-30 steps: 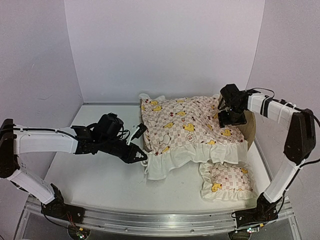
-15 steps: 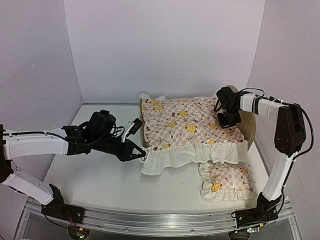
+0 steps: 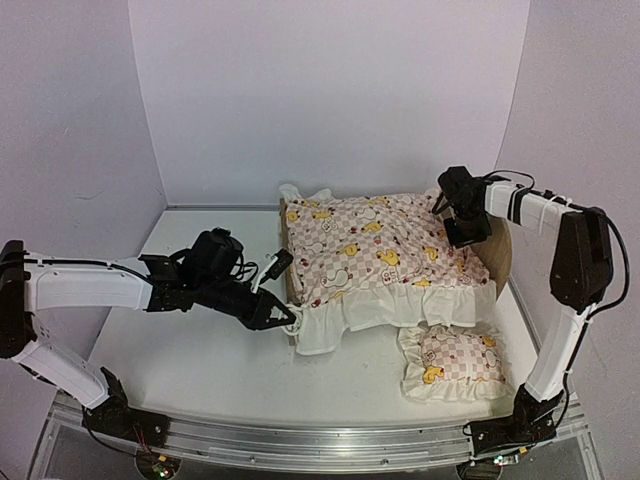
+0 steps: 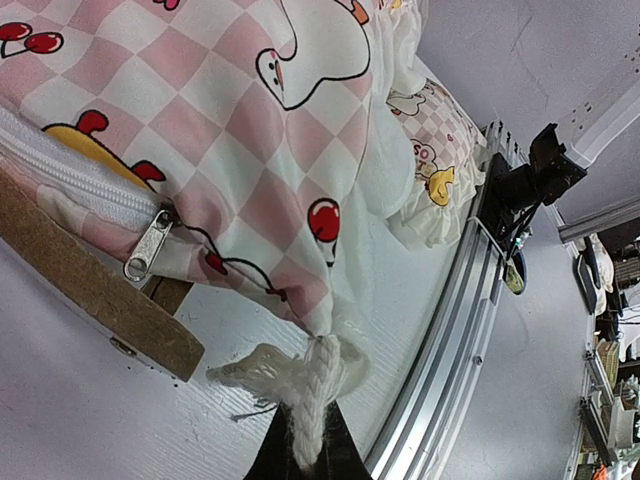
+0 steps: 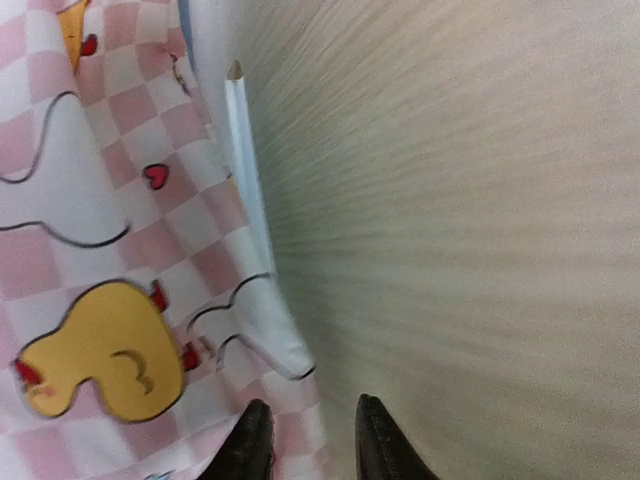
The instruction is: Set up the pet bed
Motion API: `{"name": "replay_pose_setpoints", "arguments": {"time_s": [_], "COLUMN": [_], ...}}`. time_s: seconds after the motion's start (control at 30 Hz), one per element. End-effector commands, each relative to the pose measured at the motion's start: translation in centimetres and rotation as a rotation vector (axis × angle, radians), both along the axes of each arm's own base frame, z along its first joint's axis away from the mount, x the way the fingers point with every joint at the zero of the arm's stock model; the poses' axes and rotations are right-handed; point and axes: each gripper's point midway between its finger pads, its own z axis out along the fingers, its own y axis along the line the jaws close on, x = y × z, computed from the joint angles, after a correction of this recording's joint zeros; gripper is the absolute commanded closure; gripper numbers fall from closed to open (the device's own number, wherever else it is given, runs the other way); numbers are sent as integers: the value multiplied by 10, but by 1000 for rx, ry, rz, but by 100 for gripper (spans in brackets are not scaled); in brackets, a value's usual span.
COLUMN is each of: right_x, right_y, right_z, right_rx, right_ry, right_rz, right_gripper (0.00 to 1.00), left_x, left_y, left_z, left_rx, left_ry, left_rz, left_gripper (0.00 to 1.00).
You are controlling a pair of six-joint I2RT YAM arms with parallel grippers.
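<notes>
The pet bed (image 3: 502,256) stands at the right middle, almost wholly covered by the frilled cartoon-print quilt (image 3: 375,255). Only its rounded wooden headboard and a bit of the low footboard (image 4: 95,295) show. My left gripper (image 3: 287,321) is shut on the white cord at the quilt's corner (image 4: 315,375), low over the table by the footboard. My right gripper (image 3: 463,238) sits at the quilt's far right edge against the headboard (image 5: 460,200). Its fingers (image 5: 250,440) stand slightly apart over the quilt edge and hold nothing that I can see.
The small matching pillow (image 3: 455,362) lies on the table in front of the bed, near the right arm's base, and shows in the left wrist view (image 4: 435,125). The metal rail (image 3: 300,440) runs along the table's near edge.
My left gripper pulled the quilt corner a little to the left, then came back to the right. The quilt shifted with it. My right gripper stayed by the headboard.
</notes>
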Motion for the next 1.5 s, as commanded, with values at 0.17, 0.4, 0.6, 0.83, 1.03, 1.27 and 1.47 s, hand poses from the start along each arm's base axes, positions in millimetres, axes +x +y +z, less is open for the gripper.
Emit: {"name": "replay_pose_setpoints", "arguments": {"time_s": [0.17,0.4,0.6,0.83,1.03,1.27,1.47], "right_x": [-97,-220,-247,-249,-236,-231,-210], "right_y": [176,336,382,385,371,335,306], "right_z": [107,114,77,30,14,57,86], "right_rx": [400,953,926,683,489,460,473], "right_ry": [-79,-106,-178,-290,-351,-451,-500], "right_rz": [466,921,891,769,682,664,631], "right_gripper": [35,19,15,15,32,94,100], "left_x": [6,8,8,13,11,13,5], "left_y": [0,-5,-9,-12,-7,-4,-10], "left_z": [19,47,54,63,71,60,51], "left_rx": [-33,-84,-99,-110,-113,-72,-76], "left_ry": [-65,-108,-111,-134,-152,-147,-97], "left_rz": [-1,-28,-41,-39,-37,-30,-83], "left_gripper": [100,100,100,100,100,99,96]}}
